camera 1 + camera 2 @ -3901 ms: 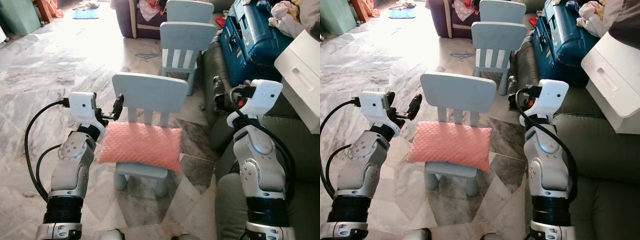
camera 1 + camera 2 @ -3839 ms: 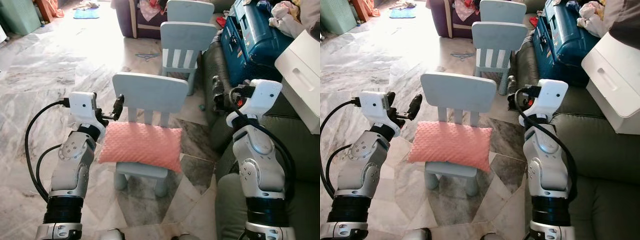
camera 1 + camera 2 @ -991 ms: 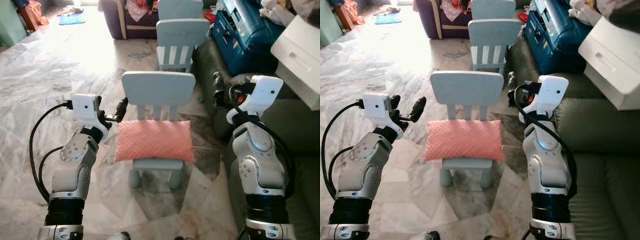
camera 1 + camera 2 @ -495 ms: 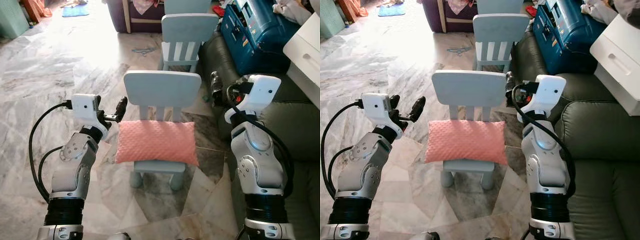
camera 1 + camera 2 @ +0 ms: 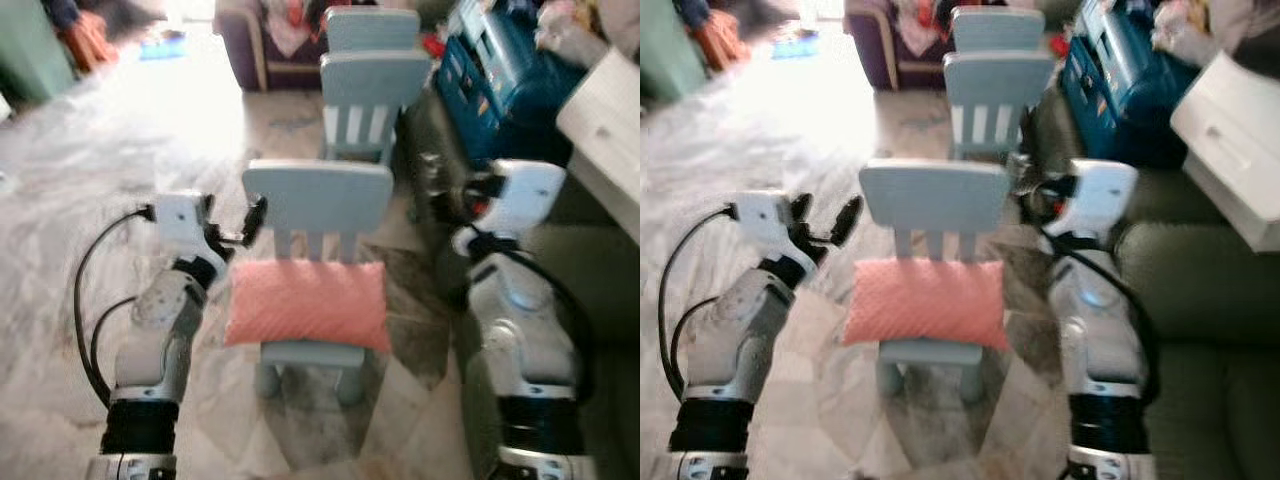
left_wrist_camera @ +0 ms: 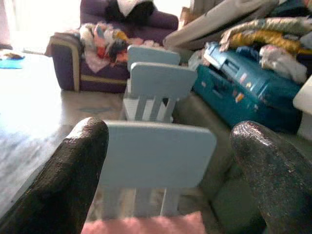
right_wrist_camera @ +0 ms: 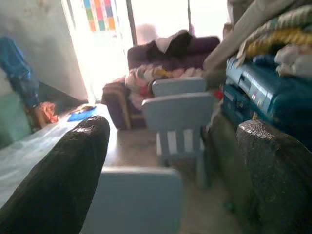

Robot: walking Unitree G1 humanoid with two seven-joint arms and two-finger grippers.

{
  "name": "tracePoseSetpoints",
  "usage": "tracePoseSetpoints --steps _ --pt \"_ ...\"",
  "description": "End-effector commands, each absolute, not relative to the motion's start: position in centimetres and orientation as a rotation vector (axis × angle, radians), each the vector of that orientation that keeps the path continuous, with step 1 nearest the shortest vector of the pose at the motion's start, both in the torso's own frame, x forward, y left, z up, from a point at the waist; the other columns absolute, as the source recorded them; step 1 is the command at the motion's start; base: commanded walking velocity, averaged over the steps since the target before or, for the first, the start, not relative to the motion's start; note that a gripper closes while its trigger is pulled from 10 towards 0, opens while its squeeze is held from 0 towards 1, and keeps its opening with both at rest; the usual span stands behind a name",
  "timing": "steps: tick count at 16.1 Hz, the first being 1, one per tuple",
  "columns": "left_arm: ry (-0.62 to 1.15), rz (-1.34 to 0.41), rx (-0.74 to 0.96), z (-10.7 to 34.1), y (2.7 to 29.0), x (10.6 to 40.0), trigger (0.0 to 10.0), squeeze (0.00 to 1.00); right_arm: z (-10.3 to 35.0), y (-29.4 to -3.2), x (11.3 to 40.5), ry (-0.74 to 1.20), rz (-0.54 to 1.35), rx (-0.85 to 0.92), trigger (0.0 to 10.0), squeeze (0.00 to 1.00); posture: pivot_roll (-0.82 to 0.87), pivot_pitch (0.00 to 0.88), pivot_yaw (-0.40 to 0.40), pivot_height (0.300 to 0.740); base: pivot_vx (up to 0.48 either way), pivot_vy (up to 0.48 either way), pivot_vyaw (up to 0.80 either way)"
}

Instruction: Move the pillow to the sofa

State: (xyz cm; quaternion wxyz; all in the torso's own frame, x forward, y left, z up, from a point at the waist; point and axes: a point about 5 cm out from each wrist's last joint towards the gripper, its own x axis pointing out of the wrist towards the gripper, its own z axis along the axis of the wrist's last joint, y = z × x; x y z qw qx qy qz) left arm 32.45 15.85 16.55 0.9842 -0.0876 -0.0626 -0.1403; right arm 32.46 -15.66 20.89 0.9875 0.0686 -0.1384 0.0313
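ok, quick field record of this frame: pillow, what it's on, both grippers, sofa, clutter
pillow: pink pillow lying flat across the seat, not held
support: small light-blue chair, two more like it lined up behind
left gripper: fingers open, raised beside the chair back, above the pillow's left end, touching nothing
right gripper: fingers open, raised by the chair back's right edge, holding nothing
sofa: dark green sofa on the robot's right
clutter: blue suitcase and white box at the sofa's far end
image: head views blurred
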Motion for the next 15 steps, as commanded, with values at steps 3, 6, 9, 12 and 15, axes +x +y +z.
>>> tracePoseSetpoints --steps 3,6,9,12,15 --pt "-0.136 -0.258 -0.171 16.73 16.70 32.33 10.0 0.00 21.63 -14.74 32.43 -0.306 0.092 0.145 10.0 0.00 -0.08 0.131 -0.019 0.740 0.428 0.000 0.00" --pt "-0.135 -0.246 -0.190 16.68 16.66 32.31 10.0 0.00 21.60 -14.80 32.40 -0.305 0.092 0.143 10.0 0.00 -0.09 0.133 -0.020 0.740 0.408 0.000 0.00" --pt "-0.092 -0.214 -0.201 16.27 16.64 32.52 10.0 0.00 21.57 -14.79 32.39 -0.302 0.093 0.141 10.0 0.00 -0.09 0.133 -0.021 0.740 0.000 0.000 0.00" --pt "-0.085 -0.209 -0.213 16.19 16.65 32.53 10.0 0.00 21.53 -14.78 32.37 -0.299 0.095 0.139 10.0 0.00 -0.08 0.135 -0.022 0.740 0.000 0.000 0.00" --pt "-0.074 -0.200 -0.211 16.19 16.65 32.60 10.0 0.00 21.46 -14.74 32.38 -0.297 0.097 0.139 10.0 0.00 -0.08 0.135 -0.022 0.740 0.000 0.000 0.00"
